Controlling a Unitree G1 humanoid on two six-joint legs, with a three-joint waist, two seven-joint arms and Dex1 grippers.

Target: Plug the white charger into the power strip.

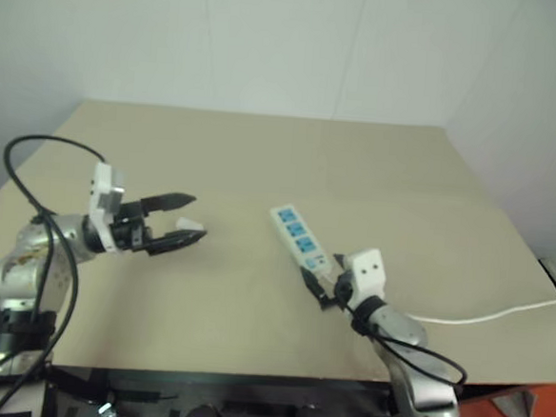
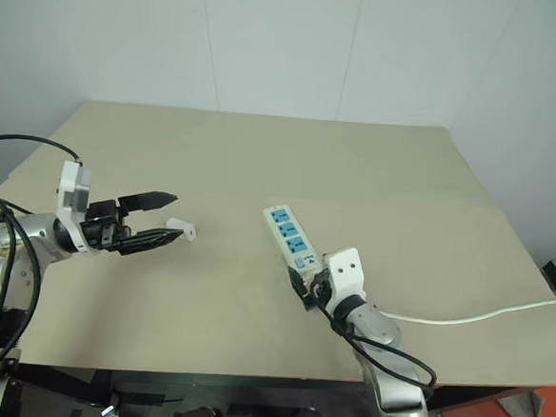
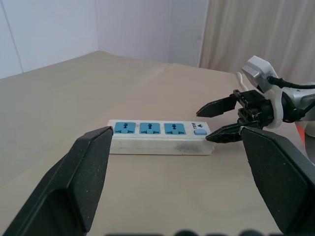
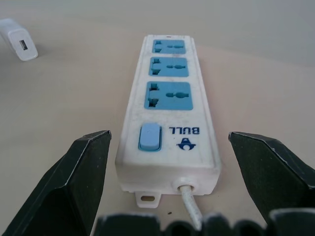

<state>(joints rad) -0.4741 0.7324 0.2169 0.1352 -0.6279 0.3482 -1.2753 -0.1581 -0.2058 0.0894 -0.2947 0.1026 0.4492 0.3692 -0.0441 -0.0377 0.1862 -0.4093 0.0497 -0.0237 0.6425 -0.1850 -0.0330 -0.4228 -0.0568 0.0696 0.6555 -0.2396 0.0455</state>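
**Q:** Where does the power strip lie?

**A:** The power strip [image 2: 288,235] lies flat on the beige table [image 2: 262,160], a little right of the middle, its three blue sockets face up. Its switch end points toward the robot, and a thin white cable [image 2: 480,316] leaves that end and runs off over the table's right edge.

**Q:** And the right gripper?

**A:** The right gripper [image 4: 167,167] sits low at the switch end of the strip, pointing along it. Its two black fingers stand wide apart, one on either side of that end, and the wrist view shows table between each finger and the strip's sides. It grips nothing.

**Q:** What of the charger?

**A:** The white charger [image 2: 182,229] rests on the table well to the left of the strip, apart from it. In the right wrist view it appears as a small white block [image 4: 17,45] with a dark slot in one face.

**Q:** Is the left gripper holding it?

**A:** No. The left gripper [image 2: 158,218] hangs above the table with its fingers spread wide and empty, pointing toward the strip. In the head views the tip of its lower finger appears just beside the charger; but they do not touch.
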